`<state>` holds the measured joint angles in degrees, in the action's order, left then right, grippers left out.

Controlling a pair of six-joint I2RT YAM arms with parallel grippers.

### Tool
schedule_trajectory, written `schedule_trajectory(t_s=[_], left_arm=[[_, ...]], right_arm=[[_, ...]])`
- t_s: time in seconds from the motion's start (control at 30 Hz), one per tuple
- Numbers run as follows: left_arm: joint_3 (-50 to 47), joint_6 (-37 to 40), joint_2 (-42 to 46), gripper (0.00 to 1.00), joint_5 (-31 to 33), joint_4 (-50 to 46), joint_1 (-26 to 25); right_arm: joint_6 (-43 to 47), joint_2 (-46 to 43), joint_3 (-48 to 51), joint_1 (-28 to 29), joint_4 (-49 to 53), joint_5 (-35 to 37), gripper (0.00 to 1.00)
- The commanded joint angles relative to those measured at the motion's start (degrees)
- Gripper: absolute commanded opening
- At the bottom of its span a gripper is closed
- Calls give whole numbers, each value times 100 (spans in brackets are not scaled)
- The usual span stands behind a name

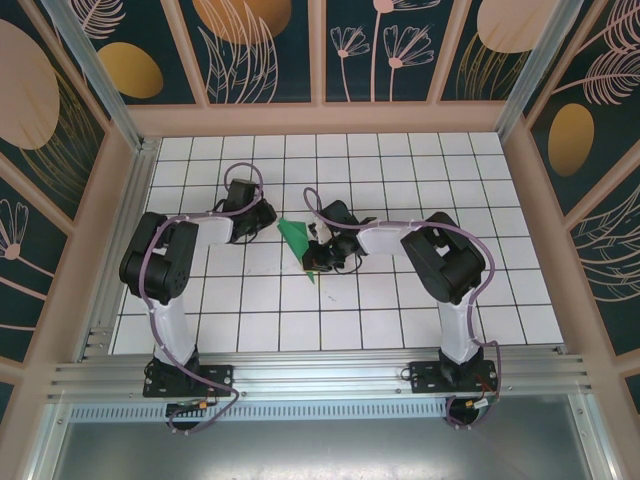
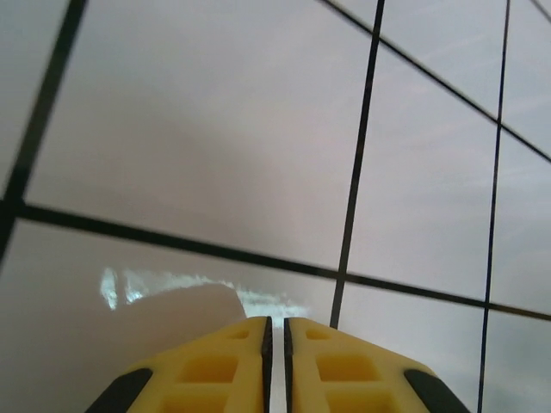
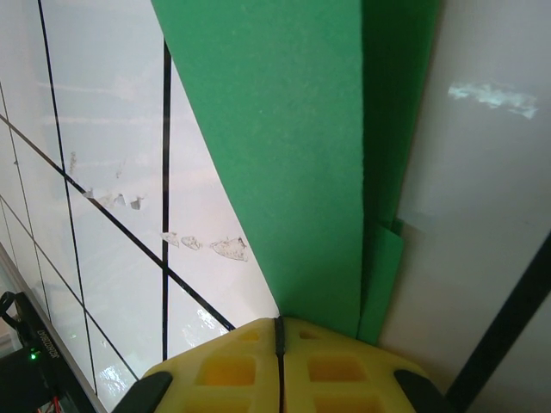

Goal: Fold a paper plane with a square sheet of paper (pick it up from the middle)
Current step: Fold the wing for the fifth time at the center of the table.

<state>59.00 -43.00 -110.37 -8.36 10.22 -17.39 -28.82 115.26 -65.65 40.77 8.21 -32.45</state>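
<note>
Top external view has the white grid table [image 1: 420,300] spread under both arms. The left arm [image 1: 165,255] and the right arm [image 1: 445,260] bend inward so that their wrists meet near its middle. Between them the green sheet of paper [image 1: 297,238] lies flat on the tiles, already folded to a narrow wedge. Its wide end is by the left wrist and its point is nearer the bases.

The right gripper [image 1: 322,250] sits on the wedge's right side. Its fingers [image 3: 344,361] are clenched with no gap, tips against the near end of the paper. I cannot tell whether they nip a layer or only press on it. The left gripper [image 2: 275,320] hangs over bare tile just beside the wide end. Its fingers are drawn almost together with a thin slit between them and nothing in it.

From the right fingertips a long crease [image 3: 363,172] runs away, with a second layer beside it and a small flap [image 3: 385,275] sticking out.

The step looks like setting that crease. It should go best with the closed right tips low, travelling along the fold line rather than across it. Pressure should be light so the thin paper neither skids nor buckles. The left tips could pin the wide end to stop it swivelling. The flap may catch, so a pass should begin clear of it.
</note>
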Motion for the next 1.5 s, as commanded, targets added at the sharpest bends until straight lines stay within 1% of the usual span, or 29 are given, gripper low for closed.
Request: schedule_trajectory(t_s=[0.0, 0.1, 0.17, 0.3, 0.47, 0.57, 0.7, 0.83, 1.17, 1.23, 1.33, 1.47], left_arm=[[181, 317, 443, 17, -224, -127, -3], [-224, 106, 871, 18, -793, 277, -17], [-733, -154, 1164, 18, -1217, 723, -65], [-1373, -609, 1529, 17, -1596, 1330, -306], [-1703, -816, 1489, 13, -1585, 1482, -765], [-1893, -985, 1383, 11, -1569, 1635, -913], [-2065, -1244, 1178, 10, -1642, 1802, -1028], [-2118, -1451, 814, 9, -1563, 1818, -1113], [-2065, -1674, 570, 9, -1685, 1899, -1177], [-2006, -1703, 520, 9, -1655, 1740, -1201], [-1776, -1651, 441, 9, -1384, 1037, -1232], [-1659, -1617, 365, 9, -900, 507, -1216]], right_arm=[[28, 737, 386, 89, 1157, 1250, 8], [0, 731, 386, 89, 1126, 1232, 5], [-14, 726, 393, 89, 1096, 1218, 4], [-10, 704, 409, 89, 1054, 1198, 2], [-10, 641, 421, 89, 968, 1109, 0], [-1, 612, 412, 88, 916, 1038, 0], [-1, 596, 388, 89, 919, 1025, 0], [-1, 597, 369, 89, 925, 1030, 0], [-2, 662, 312, 98, 988, 1102, 0], [-1, 675, 307, 102, 1020, 1155, 0], [3, 721, 278, 132, 1127, 1289, 0], [16, 780, 285, 175, 1253, 1496, 0]])
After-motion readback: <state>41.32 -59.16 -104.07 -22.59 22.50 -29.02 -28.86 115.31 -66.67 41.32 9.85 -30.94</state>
